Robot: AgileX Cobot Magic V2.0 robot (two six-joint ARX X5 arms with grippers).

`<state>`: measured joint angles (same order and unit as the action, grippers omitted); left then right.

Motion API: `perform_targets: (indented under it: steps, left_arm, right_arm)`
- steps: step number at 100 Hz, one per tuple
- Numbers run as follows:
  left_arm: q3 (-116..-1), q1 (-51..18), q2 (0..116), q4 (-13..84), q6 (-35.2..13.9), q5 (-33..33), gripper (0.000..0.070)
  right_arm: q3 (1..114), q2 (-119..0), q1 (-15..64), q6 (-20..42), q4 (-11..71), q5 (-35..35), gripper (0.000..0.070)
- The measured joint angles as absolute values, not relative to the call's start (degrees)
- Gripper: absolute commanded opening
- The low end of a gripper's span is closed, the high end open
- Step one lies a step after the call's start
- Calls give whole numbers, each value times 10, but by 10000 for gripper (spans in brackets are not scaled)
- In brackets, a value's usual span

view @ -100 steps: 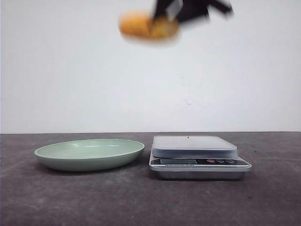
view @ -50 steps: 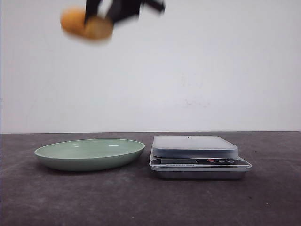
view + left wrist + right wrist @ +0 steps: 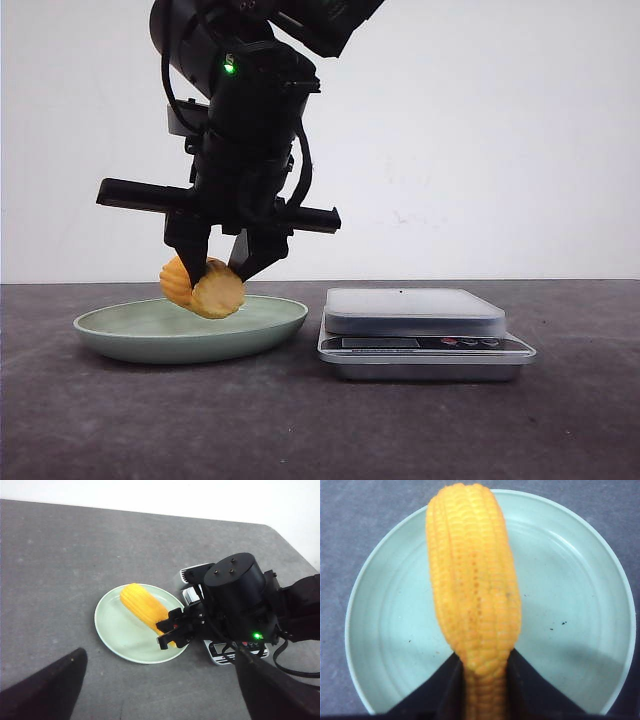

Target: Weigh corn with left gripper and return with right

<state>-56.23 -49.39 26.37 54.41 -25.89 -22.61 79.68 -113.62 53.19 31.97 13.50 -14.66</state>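
Observation:
The corn is a yellow-orange cob, held lengthwise just above the pale green plate. My right gripper, on the black arm with the green light, is shut on one end of it. The right wrist view shows the corn squeezed between the two black fingers of the right gripper over the plate. The left wrist view shows the corn, the plate and the right gripper from high up. My left gripper is open and empty, well above the table.
A silver digital scale with a bare platform stands right of the plate; the right arm hides most of it in the left wrist view. The dark grey table ends at a white wall behind.
My right gripper has carried the corn leftward from above the scale, then down from the top of the view to just above the plate.

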Motion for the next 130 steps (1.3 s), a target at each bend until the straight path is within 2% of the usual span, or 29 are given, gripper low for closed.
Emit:
perform_targets:
  steps: [8,11,14,33,52,73,99,114,130]
  left_arm:
    - [-562,-494,264,547,-259,-226,555]
    - [-562,-494,264,547,-259,-226,555]
    - [-562,-494,264,547,-259,-226,555]
    - [-562,-494,264,547,-259,-226,555]
    - [-562,-494,264,547,-254,-226,555]
    - [-562,-494,264,546,-242,-227,555]
    - [-562,-494,264,526,-235,-227,555]
    - [-562,-494,264,492,-235,-227,555]
    - [-562,-494,264,467,-230,-227,555]
  right_arm:
    - [797,-1136,530,320,127,-146,491]
    - [797,-1136,529,320,124,-147,551]
    - [797,-1136,528,320,120,-147,580]
    - [797,-1136,521,311,105,-143,580]
    - [798,-1086,491,252,146,-134,580]
    - [807,-892,419,160,202,-136,580]
    - [808,-645,377,57,375,-150,580]
    - [808,-492,382,38,436,-150,580]
    - [810,-368,391,51,541,-148,580]
